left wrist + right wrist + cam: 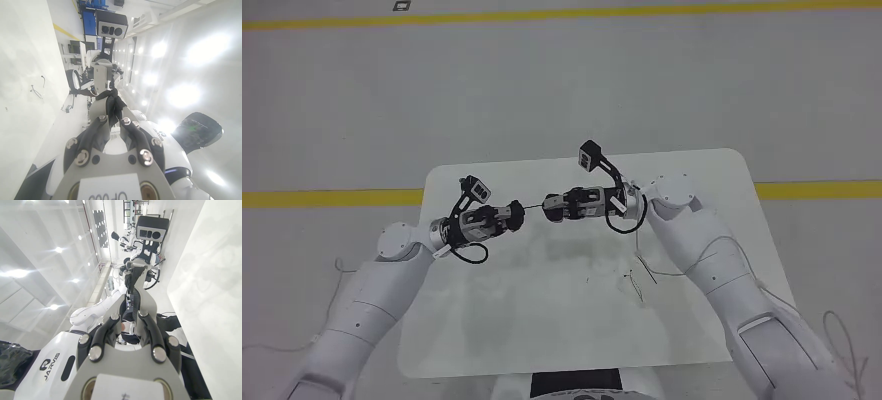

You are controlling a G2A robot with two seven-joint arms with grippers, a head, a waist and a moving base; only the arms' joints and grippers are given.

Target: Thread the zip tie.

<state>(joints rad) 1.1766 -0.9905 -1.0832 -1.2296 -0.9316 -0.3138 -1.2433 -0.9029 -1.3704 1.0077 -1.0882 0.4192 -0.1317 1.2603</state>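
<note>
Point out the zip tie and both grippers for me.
zip tie (136, 303), right wrist view, on its ribbed strap.
left gripper (112, 106), left wrist view, midway between fingertips.
right gripper (133, 298), right wrist view, midway between fingertips.

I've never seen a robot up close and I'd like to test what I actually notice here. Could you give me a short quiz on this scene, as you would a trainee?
1. True or false: the zip tie lies flat on the table.
2. What grips the zip tie? A) one gripper alone B) both grippers, one at each end C) neither.
3. Fill in: the loose dark ties on the table lie nearer the ____ arm.

Key:
1. False: it is held in the air above the table.
2. B: the left gripper and the right gripper are each shut on it.
3. Right.
</note>
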